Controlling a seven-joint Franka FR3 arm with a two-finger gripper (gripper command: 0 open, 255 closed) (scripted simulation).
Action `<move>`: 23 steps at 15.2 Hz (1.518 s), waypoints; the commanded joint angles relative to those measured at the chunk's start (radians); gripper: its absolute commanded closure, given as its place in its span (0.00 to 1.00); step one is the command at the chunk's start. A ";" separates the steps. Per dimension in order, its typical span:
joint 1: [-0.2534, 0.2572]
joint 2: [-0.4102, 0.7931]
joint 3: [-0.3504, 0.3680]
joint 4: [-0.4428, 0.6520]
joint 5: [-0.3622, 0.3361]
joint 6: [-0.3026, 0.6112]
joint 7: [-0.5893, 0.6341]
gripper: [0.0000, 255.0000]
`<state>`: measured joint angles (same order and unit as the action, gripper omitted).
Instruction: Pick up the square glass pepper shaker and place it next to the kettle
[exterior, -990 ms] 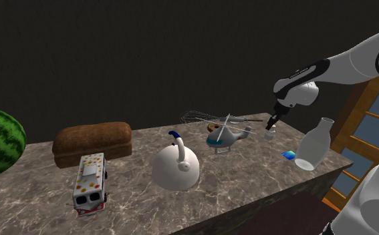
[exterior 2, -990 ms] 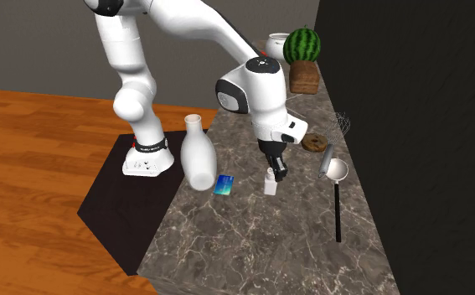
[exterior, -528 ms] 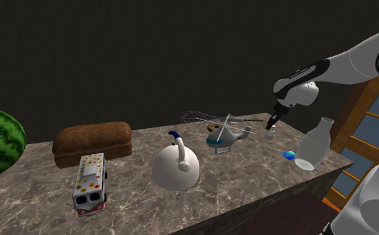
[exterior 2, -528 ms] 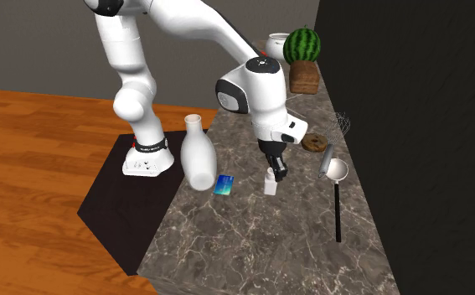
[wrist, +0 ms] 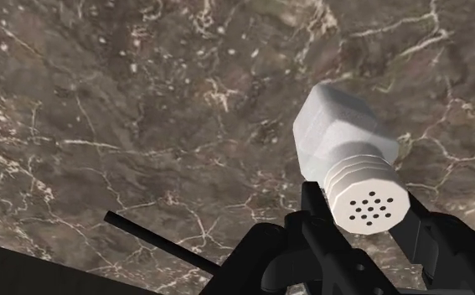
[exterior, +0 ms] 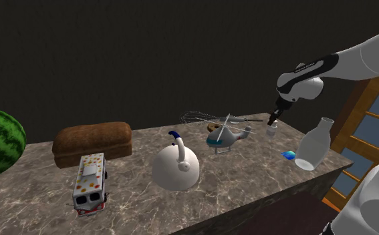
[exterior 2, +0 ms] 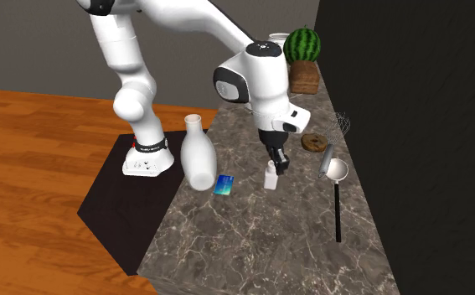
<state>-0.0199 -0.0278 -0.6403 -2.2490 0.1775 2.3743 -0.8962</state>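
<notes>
— Well, is it gripped?
— Yes, the gripper (exterior 2: 274,164) is clamped on the shaker (wrist: 340,138) near its cap, just beyond the helicopter (exterior: 226,136). Lift straight, pass above that, then swing toward the kettle (exterior: 176,167).

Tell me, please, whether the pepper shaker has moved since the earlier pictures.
Yes. Clasped in the gripper, the pepper shaker has risen slightly, judged against the blue card in the second exterior view.
</notes>
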 commanded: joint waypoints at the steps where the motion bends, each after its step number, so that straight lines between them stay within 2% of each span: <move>1: 0.001 -0.019 0.003 0.013 -0.022 -0.026 0.021 1.00; 11: -0.004 -0.089 0.015 0.088 -0.091 -0.154 0.082 1.00; 23: -0.006 -0.137 0.032 0.208 -0.131 -0.311 0.126 1.00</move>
<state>-0.0259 -0.1625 -0.6097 -2.0529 0.0488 2.0777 -0.7733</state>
